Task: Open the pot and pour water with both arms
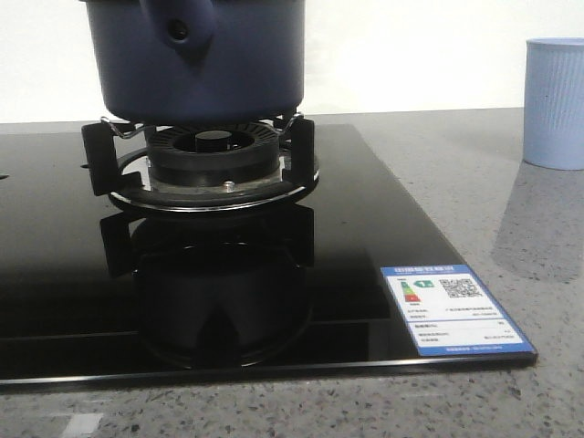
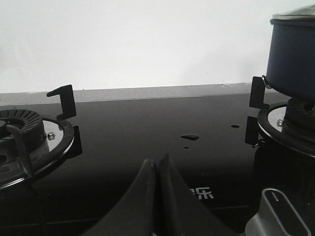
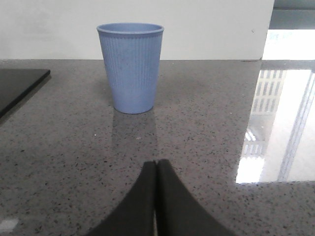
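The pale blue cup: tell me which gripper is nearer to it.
Right. The right gripper faces the cup directly on the counter; the left gripper is over the stovetop, the cup absent from its view.

pot (image 1: 219,78): was dark navy, matte
cup (image 3: 130,66): was pale blue, ribbed
hob (image 1: 365,219): was glossy black
counter (image 3: 197,128): was grey, speckled
label (image 1: 453,307): was white, blue-edged
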Robot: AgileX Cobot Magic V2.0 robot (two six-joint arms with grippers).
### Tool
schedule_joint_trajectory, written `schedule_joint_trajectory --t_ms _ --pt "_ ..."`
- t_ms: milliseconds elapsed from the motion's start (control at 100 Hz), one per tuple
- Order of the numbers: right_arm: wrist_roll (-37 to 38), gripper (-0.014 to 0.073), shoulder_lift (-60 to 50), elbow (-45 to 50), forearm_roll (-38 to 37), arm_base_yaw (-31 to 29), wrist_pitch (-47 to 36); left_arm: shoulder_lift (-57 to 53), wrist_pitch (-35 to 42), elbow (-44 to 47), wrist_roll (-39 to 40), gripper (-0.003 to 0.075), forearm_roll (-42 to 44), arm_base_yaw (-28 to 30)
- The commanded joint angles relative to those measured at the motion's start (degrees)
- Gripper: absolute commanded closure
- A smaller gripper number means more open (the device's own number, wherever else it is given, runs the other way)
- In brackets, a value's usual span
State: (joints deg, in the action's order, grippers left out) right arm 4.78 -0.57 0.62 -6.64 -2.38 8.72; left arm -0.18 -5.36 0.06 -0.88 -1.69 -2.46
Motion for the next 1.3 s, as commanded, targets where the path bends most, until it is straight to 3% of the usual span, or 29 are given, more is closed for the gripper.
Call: schedule_joint_trajectory --t_ms 0,1050,1290 --pt "-0.7 0.0664 -1.1 1.4 -0.5 -0.3 -4.9 -1.6 4.0 0.5 0.5 0.0741 -0.3 0.1" --pt "-0.7 0.0664 -1.1 1.4 -0.5 -0.3 -7.8 -1.6 4.2 0.5 0.5 0.0741 -0.4 0.1" --pt "-0.7 0.0664 -1.1 1.4 5.9 -0.3 -9.3 -1.6 4.4 0.5 0.5 0.0741 -9.4 0.1"
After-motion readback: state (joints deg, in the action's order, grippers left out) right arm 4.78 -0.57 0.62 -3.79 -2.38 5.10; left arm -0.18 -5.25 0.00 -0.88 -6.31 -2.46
